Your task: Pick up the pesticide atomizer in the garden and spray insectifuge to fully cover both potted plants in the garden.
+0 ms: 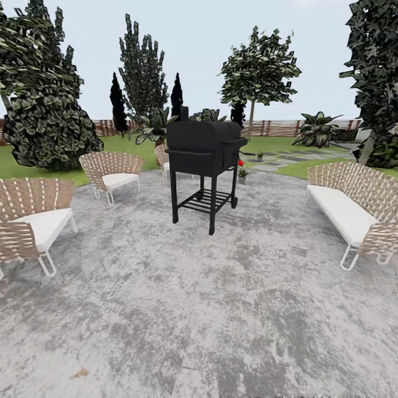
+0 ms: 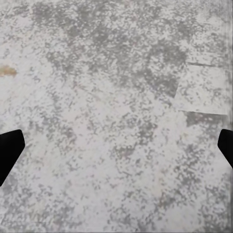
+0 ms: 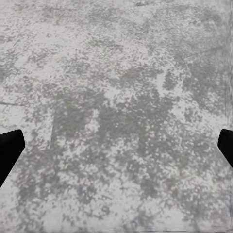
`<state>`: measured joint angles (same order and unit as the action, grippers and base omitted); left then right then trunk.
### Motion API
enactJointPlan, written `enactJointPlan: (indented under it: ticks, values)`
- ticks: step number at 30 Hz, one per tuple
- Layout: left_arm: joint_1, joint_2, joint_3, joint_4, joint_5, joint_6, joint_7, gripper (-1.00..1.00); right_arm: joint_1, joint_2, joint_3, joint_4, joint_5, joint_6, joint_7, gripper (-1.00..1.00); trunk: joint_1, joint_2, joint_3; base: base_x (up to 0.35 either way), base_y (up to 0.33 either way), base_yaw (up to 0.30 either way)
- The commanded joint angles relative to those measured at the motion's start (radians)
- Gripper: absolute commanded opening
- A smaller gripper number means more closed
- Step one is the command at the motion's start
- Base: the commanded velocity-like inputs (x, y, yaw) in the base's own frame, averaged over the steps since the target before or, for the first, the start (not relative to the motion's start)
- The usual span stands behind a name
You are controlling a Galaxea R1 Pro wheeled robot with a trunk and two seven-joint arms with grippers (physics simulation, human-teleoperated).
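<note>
A black grill (image 1: pixel 203 160) is seen standing in the middle of the grey mottled patio (image 1: pixel 221 309), ringed by wicker chairs (image 1: pixel 110 171) and a wicker sofa (image 1: pixel 354 204). Two small potted plants (image 1: pixel 242 174) are set just beyond the grill's right side, near the stepping stones (image 1: pixel 287 159) and lawn (image 1: pixel 127 145); the second (image 1: pixel 260 157) is farther back. The spray bottle cannot be made out. The left gripper (image 2: pixel 116 153) and the right gripper (image 3: pixel 116 153) are held wide apart over bare patio, with nothing between the fingers.

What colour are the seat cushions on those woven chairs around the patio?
White, on tan woven frames; clearest in the head view, on the long bench and the near chair.
</note>
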<state>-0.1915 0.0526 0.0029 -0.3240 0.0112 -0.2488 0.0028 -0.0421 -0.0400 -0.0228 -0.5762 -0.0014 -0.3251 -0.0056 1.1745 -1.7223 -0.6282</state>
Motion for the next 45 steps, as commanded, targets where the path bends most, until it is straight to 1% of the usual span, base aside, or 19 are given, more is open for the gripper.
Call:
enactJointPlan:
  ticks: [1,45]
  values:
    - [0.000,0.000,0.000,0.000,0.001,-0.003,0.000,1.00,-0.001,0.000,0.000,0.001,0.000,-0.003,-0.001,1.00,0.004,-0.008,-0.005,0.000,0.000,-0.288]
    - [0.000,0.001,0.000,0.000,0.001,-0.003,0.000,1.00,-0.001,0.000,0.000,0.001,0.000,-0.004,-0.001,1.00,0.172,-0.316,-0.159,0.000,0.000,-0.288]
